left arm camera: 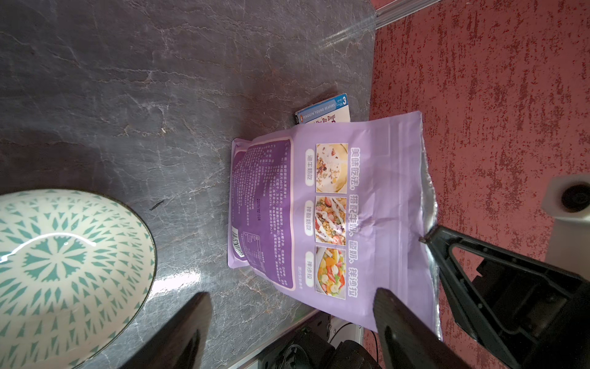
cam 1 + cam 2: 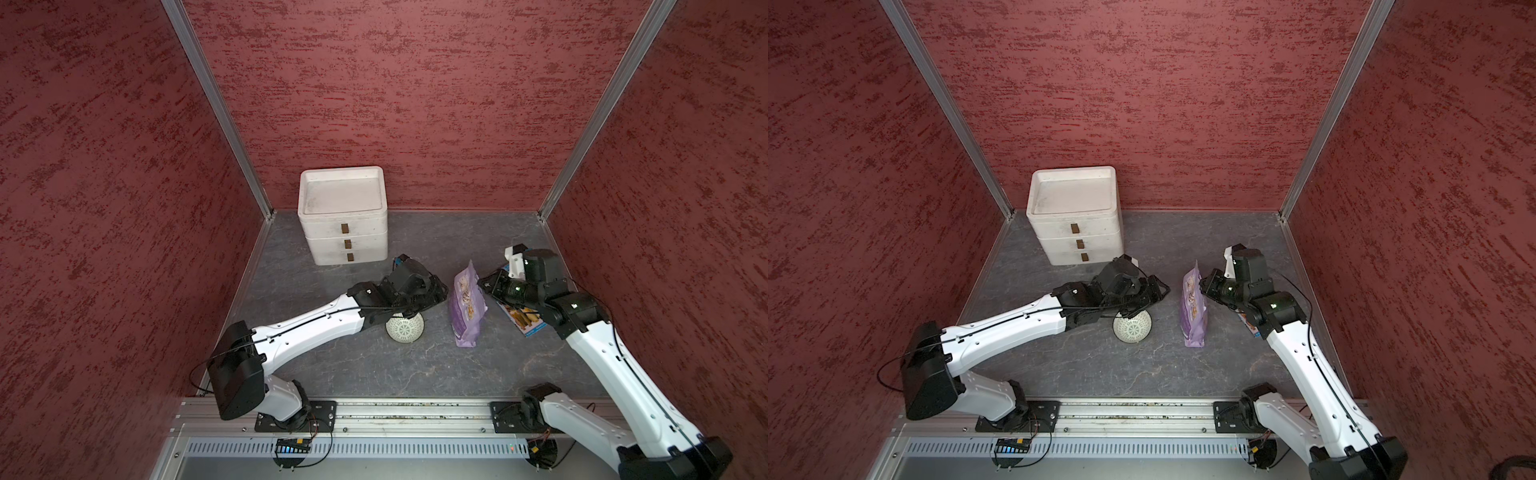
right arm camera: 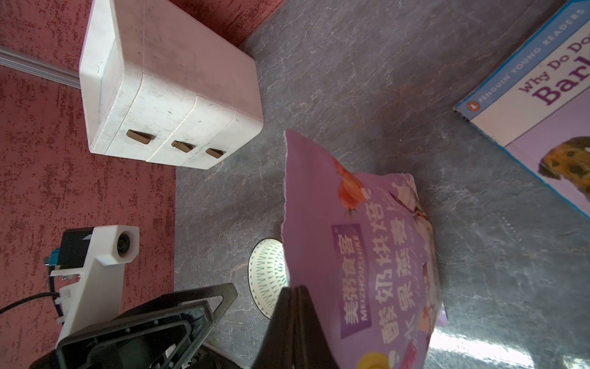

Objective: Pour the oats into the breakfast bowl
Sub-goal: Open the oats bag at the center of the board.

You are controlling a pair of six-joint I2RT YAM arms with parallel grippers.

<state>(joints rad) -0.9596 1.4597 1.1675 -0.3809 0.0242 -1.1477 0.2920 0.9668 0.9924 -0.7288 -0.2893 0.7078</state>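
The oats are hidden inside a lavender pouch (image 2: 467,307) (image 2: 1194,309) that stands upright on the grey floor right of centre. My right gripper (image 2: 482,286) (image 3: 295,289) is shut on the pouch's (image 3: 367,255) torn top edge; in the left wrist view one of its fingertips (image 1: 427,238) meets the foil rim. The breakfast bowl (image 2: 405,328) (image 2: 1133,327) (image 1: 64,262), white with a green lattice, sits left of the pouch (image 1: 367,207) and looks empty. My left gripper (image 2: 440,297) (image 1: 292,295) hangs open above the bowl's far side, pointing at the pouch, holding nothing.
A white three-drawer box (image 2: 343,216) (image 3: 166,105) stands at the back left of centre. A blue dog book (image 2: 521,320) (image 3: 542,96) lies flat under the right arm, right of the pouch. Red walls close three sides; a metal rail (image 2: 395,411) runs along the front.
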